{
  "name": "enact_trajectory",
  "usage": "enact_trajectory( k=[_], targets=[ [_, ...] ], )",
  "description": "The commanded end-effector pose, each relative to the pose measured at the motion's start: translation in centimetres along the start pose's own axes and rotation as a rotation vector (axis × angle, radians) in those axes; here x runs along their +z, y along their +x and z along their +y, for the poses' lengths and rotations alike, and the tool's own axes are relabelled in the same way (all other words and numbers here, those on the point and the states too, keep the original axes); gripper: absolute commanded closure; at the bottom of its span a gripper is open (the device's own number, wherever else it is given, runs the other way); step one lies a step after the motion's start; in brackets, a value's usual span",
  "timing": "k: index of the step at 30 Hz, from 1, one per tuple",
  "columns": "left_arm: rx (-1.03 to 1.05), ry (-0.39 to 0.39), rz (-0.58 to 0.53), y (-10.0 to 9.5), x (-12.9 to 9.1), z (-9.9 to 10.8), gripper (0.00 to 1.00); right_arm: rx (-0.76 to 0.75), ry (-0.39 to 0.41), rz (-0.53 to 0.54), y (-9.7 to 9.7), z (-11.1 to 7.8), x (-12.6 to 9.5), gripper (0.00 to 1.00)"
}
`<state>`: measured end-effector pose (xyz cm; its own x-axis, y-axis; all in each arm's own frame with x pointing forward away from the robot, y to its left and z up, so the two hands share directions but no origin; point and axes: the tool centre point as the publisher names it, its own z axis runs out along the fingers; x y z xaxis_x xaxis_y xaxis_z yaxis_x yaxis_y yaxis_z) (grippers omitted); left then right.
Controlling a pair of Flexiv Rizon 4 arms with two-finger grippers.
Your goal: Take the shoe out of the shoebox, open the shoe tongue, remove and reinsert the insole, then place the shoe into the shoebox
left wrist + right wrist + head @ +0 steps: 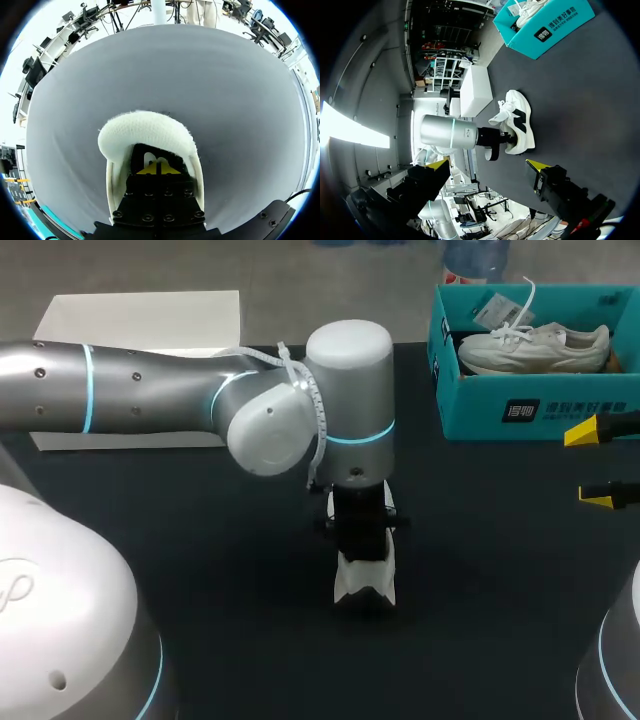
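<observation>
A white shoe (365, 585) with black side marks stands on the black table near the middle, also seen as the shoe (520, 125) in the right wrist view. My left gripper (157, 168) is shut, its yellow tips together and down inside the shoe's opening, behind a padded white edge (145, 132). Whether anything is pinched between the tips is hidden. In the head view the left wrist (345, 390) covers most of the shoe. My right gripper (589, 466) hangs open and empty at the table's right side, the same gripper (487, 165) facing the shoe from a distance.
A teal shoebox (530, 410) at the back right holds a second white shoe (535, 348); the same box (545, 22) shows in the right wrist view. A white box lid (150, 315) lies at the back left. Bare black tabletop surrounds the shoe.
</observation>
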<state>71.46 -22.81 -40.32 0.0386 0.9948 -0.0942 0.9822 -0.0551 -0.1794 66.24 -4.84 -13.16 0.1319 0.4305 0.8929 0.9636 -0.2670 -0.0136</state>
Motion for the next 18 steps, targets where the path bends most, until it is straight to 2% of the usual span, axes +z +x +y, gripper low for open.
enact_trajectory(
  k=[1,9,13,18],
  targets=[
    [-0.005,-0.039,0.019,-0.2,0.1,0.3,1.00,0.002,-0.008,-0.003,0.0,-0.5,-0.1,0.00],
    [-0.023,-0.153,-0.023,-0.2,-3.9,1.9,1.00,0.002,-0.008,-0.003,0.0,-0.5,-0.1,0.00],
    [-0.024,-0.237,-0.035,-0.5,-4.9,3.4,1.00,0.002,-0.008,-0.003,0.0,-0.5,-0.1,0.00],
    [-0.022,-0.304,-0.037,-0.7,-5.7,4.6,1.00,0.002,-0.008,-0.003,0.0,-0.5,-0.1,0.00]
  ],
)
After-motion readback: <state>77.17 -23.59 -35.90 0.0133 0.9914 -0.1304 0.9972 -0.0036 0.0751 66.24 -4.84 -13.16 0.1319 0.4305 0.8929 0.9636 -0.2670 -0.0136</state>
